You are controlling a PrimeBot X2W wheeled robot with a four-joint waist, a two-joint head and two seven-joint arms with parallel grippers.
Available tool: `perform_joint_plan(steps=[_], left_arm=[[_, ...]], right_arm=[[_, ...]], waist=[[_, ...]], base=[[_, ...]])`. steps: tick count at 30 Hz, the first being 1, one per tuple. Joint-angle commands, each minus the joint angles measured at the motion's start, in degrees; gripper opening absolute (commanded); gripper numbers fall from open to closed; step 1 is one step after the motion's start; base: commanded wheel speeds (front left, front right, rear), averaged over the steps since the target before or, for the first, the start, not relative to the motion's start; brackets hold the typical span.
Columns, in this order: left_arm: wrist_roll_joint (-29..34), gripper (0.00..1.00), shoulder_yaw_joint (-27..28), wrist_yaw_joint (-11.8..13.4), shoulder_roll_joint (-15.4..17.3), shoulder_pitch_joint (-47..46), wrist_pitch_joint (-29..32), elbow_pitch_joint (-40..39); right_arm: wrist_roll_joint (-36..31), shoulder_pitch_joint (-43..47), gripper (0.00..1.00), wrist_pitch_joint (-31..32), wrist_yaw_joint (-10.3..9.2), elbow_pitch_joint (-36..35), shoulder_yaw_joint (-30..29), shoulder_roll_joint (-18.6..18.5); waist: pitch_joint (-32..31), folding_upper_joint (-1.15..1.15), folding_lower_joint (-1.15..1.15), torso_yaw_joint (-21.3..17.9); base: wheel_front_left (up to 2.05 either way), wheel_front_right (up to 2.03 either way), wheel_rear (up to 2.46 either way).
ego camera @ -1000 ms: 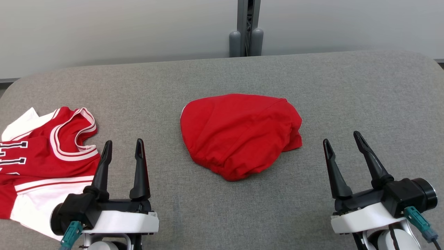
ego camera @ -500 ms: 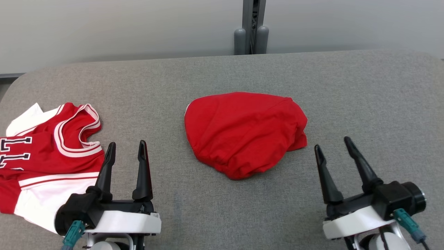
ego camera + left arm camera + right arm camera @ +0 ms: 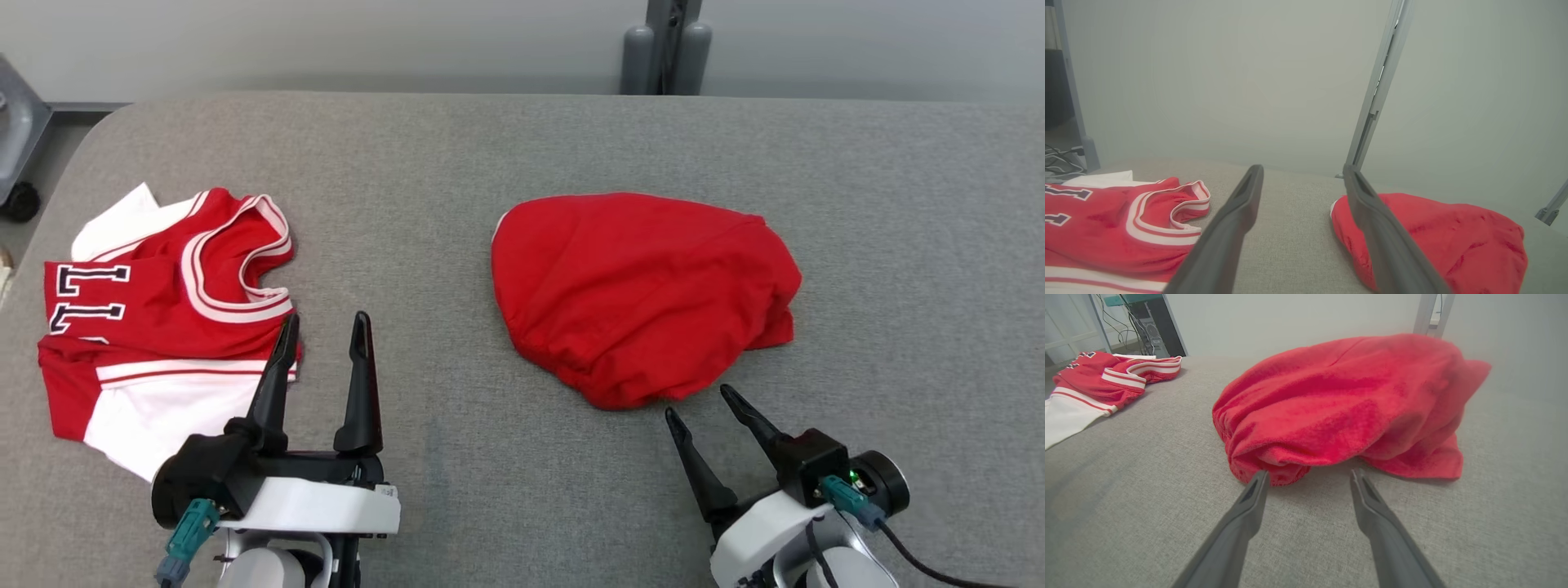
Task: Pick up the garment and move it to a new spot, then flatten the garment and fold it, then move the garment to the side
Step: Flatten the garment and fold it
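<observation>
- So, grey padded table (image 3: pixel 522 139) takes up most of the head view. It is soft and flat, a fair surface for spreading cloth.
- Jersey (image 3: pixel 163 302) is probably not the task's garment. It lies at the table's 9 o'clock, close to the left edge, rumpled and partly doubled over, with the neck hole toward 12 and the white panel toward 6. The lettering runs sideways, so it is neither flat nor squared up. It looks not yet picked up.
- Red shorts (image 3: pixel 645 294) sit in a heap just off centre toward 3 o'clock, well apart from the jersey, with the gathered waistband on the near side. They are probably the task's garment.
- Left gripper (image 3: pixel 325 318) is at 7 o'clock with its jaws spread wide and nothing in them, fingers pointing to 12. One finger overlaps the jersey's 3 o'clock edge, but I can't tell whether it touches. Likely it is just waiting there.
- Right gripper (image 3: pixel 699 402) is at 5 o'clock, also spread and empty. Its tips are aimed at the shorts' near hem, just beside it. It is going for the right cloth.
</observation>
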Motion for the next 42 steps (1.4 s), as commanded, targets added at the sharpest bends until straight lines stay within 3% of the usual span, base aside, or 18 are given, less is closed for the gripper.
perform_joint_plan(steps=[1,13,14,15,16,25,36,42], left_arm=[[-0.36,1.00,-0.05,0.42,0.20,-1.25,-0.12,-0.33],[0.36,1.00,-2.00,0.78,0.21,-2.40,-0.13,-1.62],[0.37,1.00,-2.06,0.85,0.21,-2.44,-0.13,-1.68],[0.40,1.00,-2.16,0.92,0.21,-2.49,-0.13,-1.71],[0.38,1.00,-2.24,0.97,0.20,-2.59,-0.13,-1.73],[0.62,1.00,-1.80,1.14,0.22,-2.37,-0.13,-1.59],[0.24,1.00,-1.95,1.03,0.21,-0.81,-0.13,-1.00],[-0.12,1.00,-1.48,1.39,0.23,-0.21,-0.13,-1.03]], right_arm=[[0.92,-1.30,1.00,-0.36,0.09,1.45,0.13,-0.18],[3.37,-8.23,1.00,-1.34,0.09,9.96,1.41,0.28],[4.03,-8.47,0.50,-1.33,0.09,10.72,1.94,0.34],[4.57,-8.93,0.06,-1.31,0.09,11.07,2.43,0.35],[5.11,-9.37,0.00,-1.29,0.09,11.39,3.07,0.33],[8.26,-9.46,0.00,-1.31,0.09,8.82,6.23,-0.11],[16.49,-10.36,0.00,-1.20,0.10,-5.21,14.30,-1.00],[21.45,-12.19,0.00,1.81,0.10,-14.66,21.09,-1.70]], waist=[[0.89,0.00,0.00,1.34],[2.45,0.00,0.00,5.35],[2.53,0.00,0.00,5.50],[2.61,0.00,0.00,5.63],[2.67,0.00,0.00,5.71],[1.67,0.00,0.00,4.21],[-1.98,0.00,0.00,0.93],[-3.74,0.00,0.00,0.36]], base=[[0.00,0.00,0.00],[0.00,0.00,0.00],[0.00,0.00,0.00],[0.00,0.00,0.00],[0.00,0.00,0.00],[0.00,0.00,0.00],[0.00,0.00,0.00],[0.00,0.00,0.00]])
